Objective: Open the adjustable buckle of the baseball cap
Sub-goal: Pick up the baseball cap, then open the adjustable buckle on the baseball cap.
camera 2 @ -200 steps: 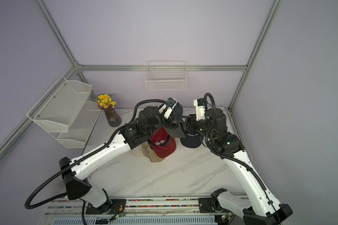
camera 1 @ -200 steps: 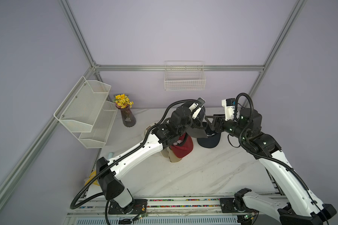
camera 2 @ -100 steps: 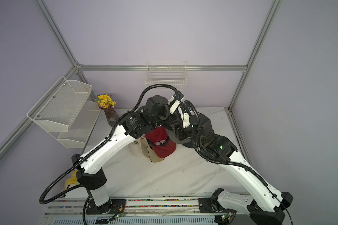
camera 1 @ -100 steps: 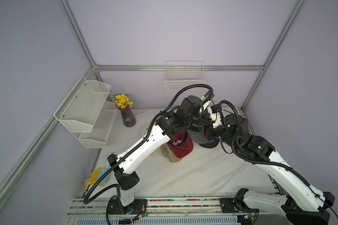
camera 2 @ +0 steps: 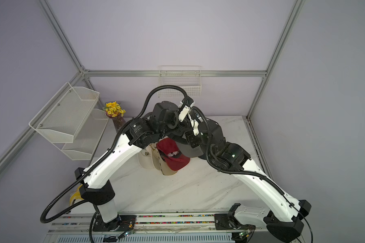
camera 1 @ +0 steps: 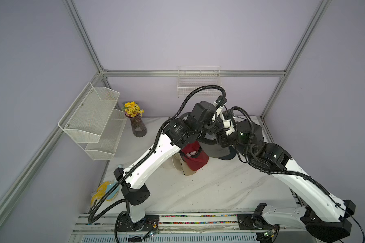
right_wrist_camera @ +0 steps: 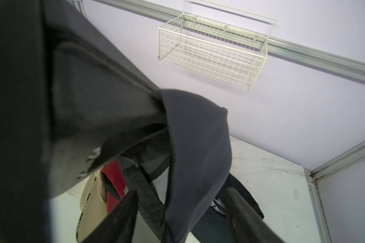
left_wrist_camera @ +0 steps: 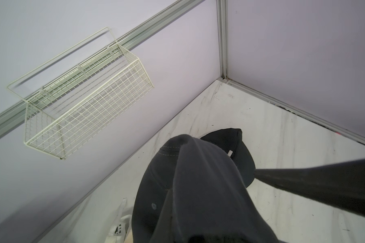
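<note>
Left tool (right_wrist_camera: 156, 109): clamped tight on a fold of the grey cap (left_wrist_camera: 198, 189). The cap hangs from it above the counter (camera 1: 198, 189), crown outward in the left wrist view.

Right tool (right_wrist_camera: 181, 192): fingers (right_wrist_camera: 114, 221) stand apart at a middling width. They are set either side of the cap's rear edge and its strap (right_wrist_camera: 143, 187). The right wrist view does not show whether either finger presses the strap. The buckle cannot be made out with certainty.

Position of the grey cap: in both top views it is held just beside the red cap (camera 1: 195, 157), on the right arm's side of it. Both wrists crowd over it.

Surroundings, taken from the red cap:
- The black cap (left_wrist_camera: 240, 151) lies on the counter beneath the grey cap, farther from the red cap.
- The tan cap (camera 1: 187, 169) lies under the red cap, touching it.
- The white cap (camera 2: 145, 156) sits just beside the tan one, on the left arm's side of the red cap.
- The vase (camera 1: 138, 126) of yellow flowers stands well apart from the red cap, by the back wall.
- The wire basket (camera 1: 199, 81) hangs on the back wall, well beyond the red cap.
</note>
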Controlling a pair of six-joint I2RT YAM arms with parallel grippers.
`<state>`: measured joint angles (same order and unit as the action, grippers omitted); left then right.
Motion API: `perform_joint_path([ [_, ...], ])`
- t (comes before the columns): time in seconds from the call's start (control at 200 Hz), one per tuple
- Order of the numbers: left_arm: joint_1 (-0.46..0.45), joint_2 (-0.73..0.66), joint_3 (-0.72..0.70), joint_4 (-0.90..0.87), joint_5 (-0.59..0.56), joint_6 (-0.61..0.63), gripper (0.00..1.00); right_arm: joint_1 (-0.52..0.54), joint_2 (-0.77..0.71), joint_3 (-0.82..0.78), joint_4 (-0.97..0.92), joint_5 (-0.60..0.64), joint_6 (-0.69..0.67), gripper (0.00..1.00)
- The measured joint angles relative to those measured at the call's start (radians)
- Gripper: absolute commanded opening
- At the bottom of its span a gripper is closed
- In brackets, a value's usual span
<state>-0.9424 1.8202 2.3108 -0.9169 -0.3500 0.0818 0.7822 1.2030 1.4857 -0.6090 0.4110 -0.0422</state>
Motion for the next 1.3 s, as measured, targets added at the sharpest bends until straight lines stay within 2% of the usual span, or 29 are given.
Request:
perform_joint_path([
  [0.08, 0.0, -0.014, -0.001, -0.025, 0.049, -0.019, 0.0, -0.005, -0.003, -0.011, 0.061, 0.013, 0.0, 0.25],
  [0.17, -0.001, -0.038, -0.017, -0.02, 0.098, -0.04, 0.0, 0.0, -0.014, -0.031, 0.131, 0.009, -0.012, 0.03],
  [0.19, -0.001, -0.045, -0.024, -0.02, 0.109, -0.045, 0.0, 0.002, -0.018, -0.035, 0.14, 0.008, -0.017, 0.0],
  [0.24, -0.001, -0.059, -0.04, -0.018, 0.127, -0.05, 0.0, 0.005, -0.027, -0.042, 0.156, 0.003, -0.019, 0.0],
  [0.275, -0.002, -0.068, -0.051, -0.018, 0.138, -0.056, 0.16, 0.006, -0.032, -0.045, 0.169, -0.006, -0.025, 0.0],
  [0.3, -0.002, -0.074, -0.059, -0.021, 0.146, -0.054, 0.34, 0.006, -0.035, -0.048, 0.18, -0.01, -0.024, 0.0],
  [0.33, -0.005, -0.08, -0.071, -0.031, 0.156, -0.051, 0.6, 0.006, -0.041, -0.05, 0.201, -0.017, -0.024, 0.0],
  [0.35, -0.009, -0.082, -0.077, -0.034, 0.165, -0.064, 0.7, 0.006, -0.043, -0.05, 0.208, -0.021, -0.026, 0.0],
  [0.39, -0.014, -0.083, -0.084, -0.036, 0.171, -0.065, 0.78, 0.005, -0.055, -0.061, 0.228, -0.024, -0.023, 0.0],
  [0.455, -0.023, -0.087, -0.104, -0.052, 0.185, -0.061, 0.84, 0.005, -0.077, -0.085, 0.263, -0.024, -0.029, 0.0],
  [0.705, -0.046, -0.231, -0.259, -0.038, 0.188, -0.063, 0.96, 0.01, -0.145, -0.15, 0.315, -0.024, -0.014, 0.0],
  [0.985, -0.061, -0.463, -0.333, 0.04, 0.195, -0.077, 0.95, 0.008, -0.164, -0.174, 0.347, -0.048, 0.023, 0.0],
  [1.195, -0.005, -0.441, -0.333, 0.071, 0.275, -0.129, 0.9, 0.008, -0.193, -0.189, 0.361, -0.097, 0.044, 0.0],
  [1.3, 0.023, -0.385, -0.332, 0.08, 0.328, -0.161, 0.8, 0.008, -0.203, -0.189, 0.37, -0.128, 0.052, 0.0],
])
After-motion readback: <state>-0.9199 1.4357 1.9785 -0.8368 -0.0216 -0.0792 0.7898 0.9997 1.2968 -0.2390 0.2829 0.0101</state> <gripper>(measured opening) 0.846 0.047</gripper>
